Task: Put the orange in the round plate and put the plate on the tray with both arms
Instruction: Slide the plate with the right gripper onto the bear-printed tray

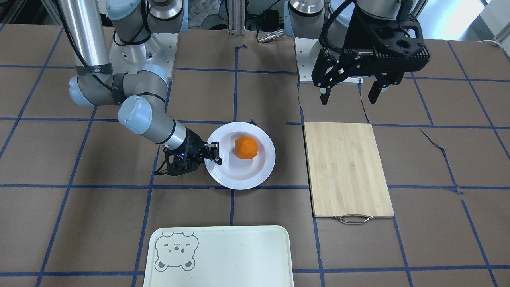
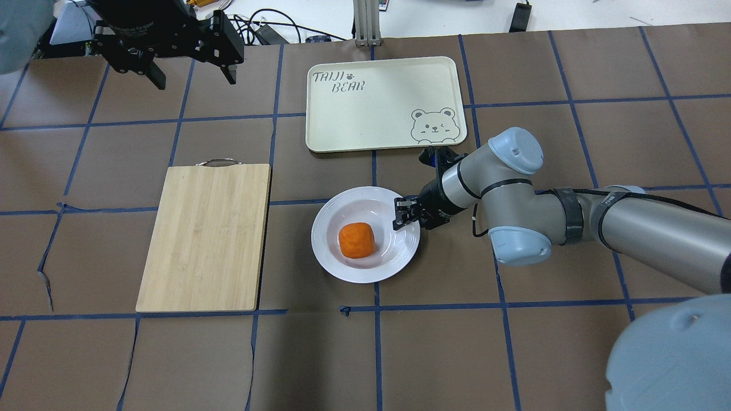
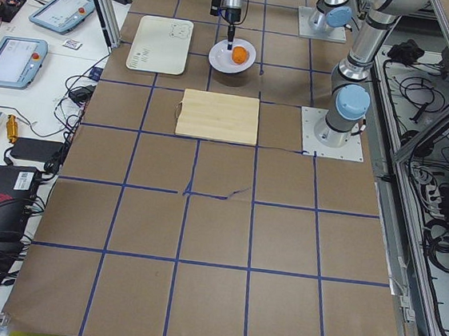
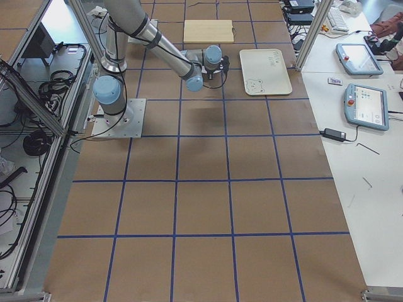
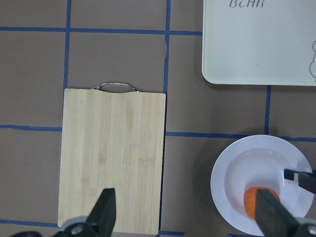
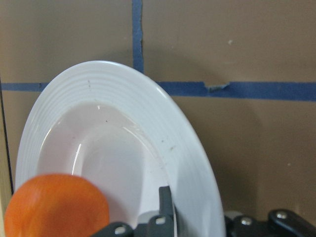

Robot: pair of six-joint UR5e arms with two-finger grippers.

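The orange (image 1: 246, 147) lies in the sunken centre of the round plate (image 1: 239, 181), which rests on the brown table mat. My right gripper (image 1: 214, 152) comes in low from the side and is shut on the plate's rim. In the right wrist view one finger (image 6: 165, 202) lies inside the rim beside the orange (image 6: 54, 205). The tray (image 1: 239, 255) with its bear drawing lies bare, one grid square beyond the plate, on the side away from the robot. My left gripper (image 1: 350, 97) hangs open and high near its base, holding nothing.
A bamboo cutting board (image 1: 348, 169) with a metal handle lies flat beside the plate on the left arm's side. Between the plate and the tray (image 2: 377, 114) is bare brown mat with blue tape lines.
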